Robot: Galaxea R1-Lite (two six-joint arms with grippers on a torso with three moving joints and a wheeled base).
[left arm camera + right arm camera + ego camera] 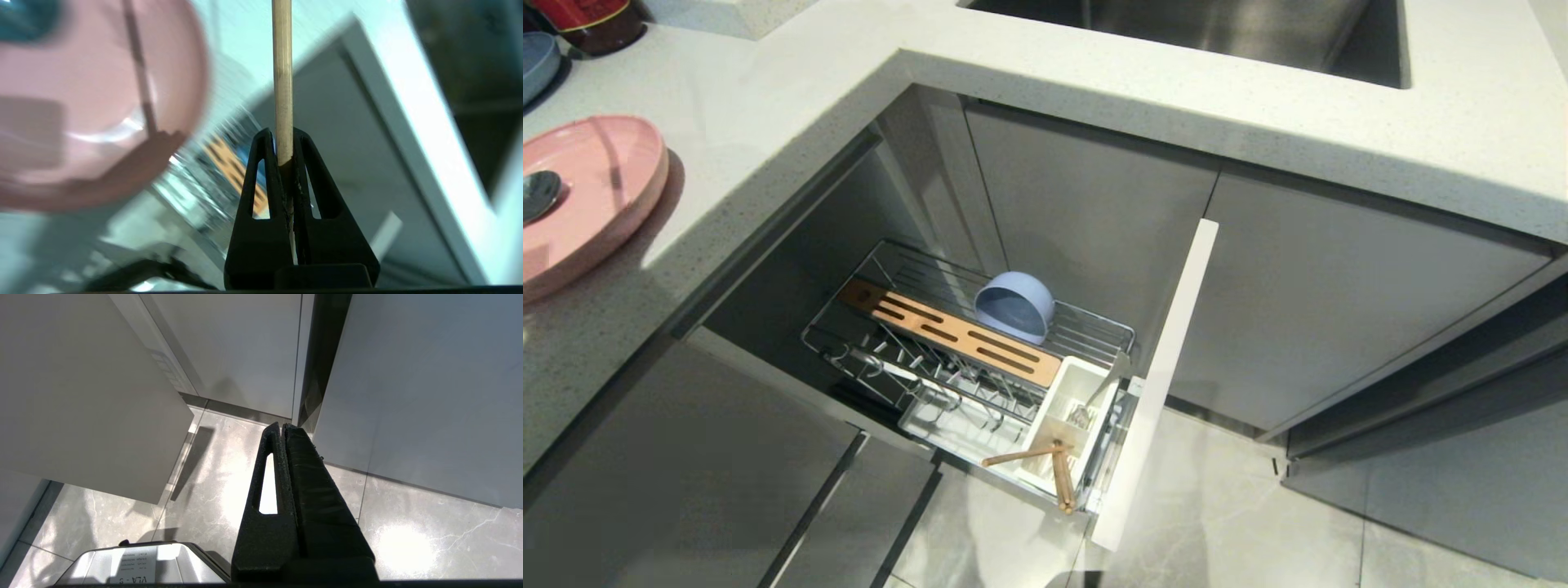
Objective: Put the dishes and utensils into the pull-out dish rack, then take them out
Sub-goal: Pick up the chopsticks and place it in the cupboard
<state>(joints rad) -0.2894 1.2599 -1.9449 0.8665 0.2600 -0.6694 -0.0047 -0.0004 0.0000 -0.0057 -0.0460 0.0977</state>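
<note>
My left gripper (282, 134) is shut on a thin light wooden chopstick (282, 61) that sticks straight out past the fingertips; this gripper is outside the head view. The pink plate (588, 196) lies on the counter at the left, with the grey spoon (538, 194) resting on it. The pull-out dish rack (849, 343) stands drawn out below the counter, its pale front panel (1160, 384) on edge. The light-blue bowl (1015, 306) sits tilted in the rack. Two brown wooden sticks (1058, 469) lean out of the white cutlery box (1086, 384). My right gripper (282, 426) hangs shut and empty over the floor.
A blue-grey plate (535, 65) and a dark red jar (596, 20) stand at the counter's far left corner. The sink (1217, 28) is set in the counter behind. Grey cabinet doors (1339, 310) flank the rack, and a slotted wooden board (947, 331) lies across it.
</note>
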